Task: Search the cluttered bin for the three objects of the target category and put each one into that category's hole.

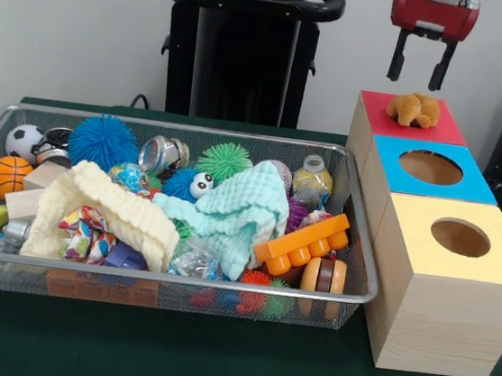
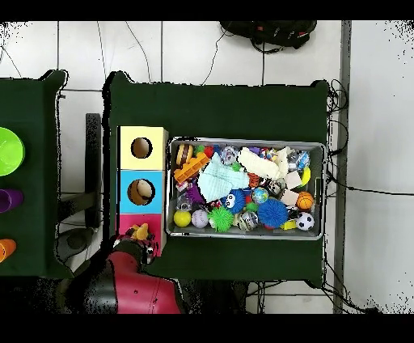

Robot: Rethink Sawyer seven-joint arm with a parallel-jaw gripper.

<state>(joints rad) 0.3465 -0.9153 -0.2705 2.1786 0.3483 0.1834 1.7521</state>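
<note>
A croissant toy [image 1: 413, 108] is seen lying on the red box [image 1: 448, 131]; the claw [image 1: 419, 73], spread apart and empty, hangs at its 12 o'clock; more searching is judged left

A small tan-orange plush toy [image 1: 413, 108] is seen lying on the red top of the box with three lids [image 1: 440, 282], over that section's hole. The blue hole [image 1: 430, 167] and yellow hole [image 1: 459, 237] are left uncovered beside the wire bin [image 1: 159, 282].

You see: wire-mesh metal bin [image 1: 355, 227] | pale wood-grain boxes [image 1: 439, 327] | soft waffle-weave cloths [image 1: 230, 213] | matt green bench [image 1: 213, 365]
</note>
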